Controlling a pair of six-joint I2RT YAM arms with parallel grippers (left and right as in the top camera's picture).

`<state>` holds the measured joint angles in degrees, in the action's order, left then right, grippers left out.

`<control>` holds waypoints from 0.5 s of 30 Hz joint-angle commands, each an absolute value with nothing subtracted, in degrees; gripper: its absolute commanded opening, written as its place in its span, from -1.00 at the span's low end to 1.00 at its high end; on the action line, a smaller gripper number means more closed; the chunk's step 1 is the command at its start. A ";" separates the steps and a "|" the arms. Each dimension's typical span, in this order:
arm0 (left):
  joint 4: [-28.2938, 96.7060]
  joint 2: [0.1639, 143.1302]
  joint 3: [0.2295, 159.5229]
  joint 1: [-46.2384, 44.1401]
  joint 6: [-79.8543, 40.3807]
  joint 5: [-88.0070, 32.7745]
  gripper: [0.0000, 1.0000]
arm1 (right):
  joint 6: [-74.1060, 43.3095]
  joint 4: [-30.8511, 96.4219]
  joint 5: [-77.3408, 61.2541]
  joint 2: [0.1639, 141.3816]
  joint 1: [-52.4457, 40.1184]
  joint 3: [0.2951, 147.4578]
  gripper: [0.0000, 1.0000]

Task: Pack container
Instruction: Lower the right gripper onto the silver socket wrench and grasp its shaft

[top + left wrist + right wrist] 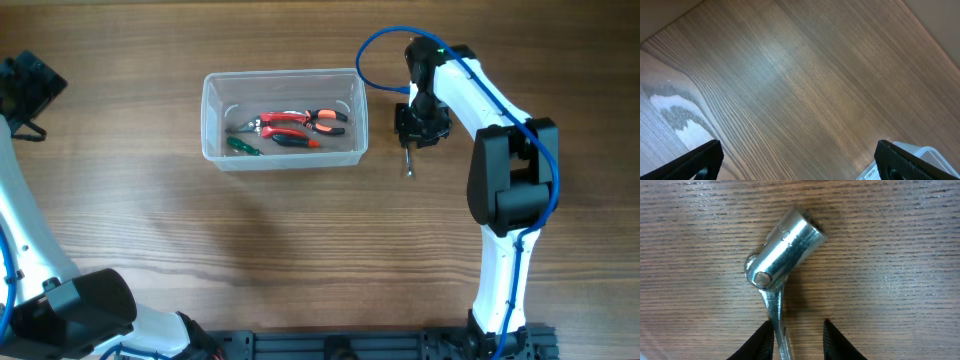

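Note:
The container [283,76] is a clear plastic bin at the middle back of the table. It holds red-handled pliers [300,120], a black and orange tool [295,140] and a green-handled tool [242,147]. A steel socket wrench [408,162] lies on the wood just right of the bin. My right gripper [409,143] points down over it. In the right wrist view the open fingers [797,332] straddle the wrench's handle [774,305]; the left finger touches it and the right finger stands apart. My left gripper [25,85] is at the far left, open and empty [800,157].
The wrench's socket head [792,237] points away from the fingers. A pale plastic corner with a label [922,155] shows at the bottom right of the left wrist view. Bare wood lies in front of the bin.

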<state>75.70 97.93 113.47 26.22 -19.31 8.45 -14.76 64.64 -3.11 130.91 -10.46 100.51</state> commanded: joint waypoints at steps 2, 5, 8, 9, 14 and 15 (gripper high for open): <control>75.72 98.06 113.62 26.52 -18.39 7.94 0.99 | -15.05 65.04 -0.84 132.33 -10.55 98.54 -0.28; 75.72 98.06 113.62 26.52 -18.39 7.94 1.00 | -15.05 64.97 -0.84 132.33 -10.52 98.54 -0.29; 75.72 98.06 113.62 26.52 -18.39 7.94 1.00 | -15.07 64.97 -0.82 132.33 -10.55 98.54 -0.35; 75.72 98.06 113.62 26.52 -18.39 7.94 1.00 | -15.05 64.95 -0.82 132.33 -10.55 98.54 -0.35; 75.72 98.06 113.62 26.52 -18.41 7.94 0.99 | -15.18 64.99 1.34 132.33 -10.94 98.54 -0.34; 75.72 98.06 113.62 26.52 -18.39 7.94 1.00 | -15.18 64.99 1.32 132.33 -11.03 98.54 -0.33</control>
<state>75.70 97.93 113.47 26.22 -19.31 8.45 -14.76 64.90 -1.63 130.91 -10.74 100.40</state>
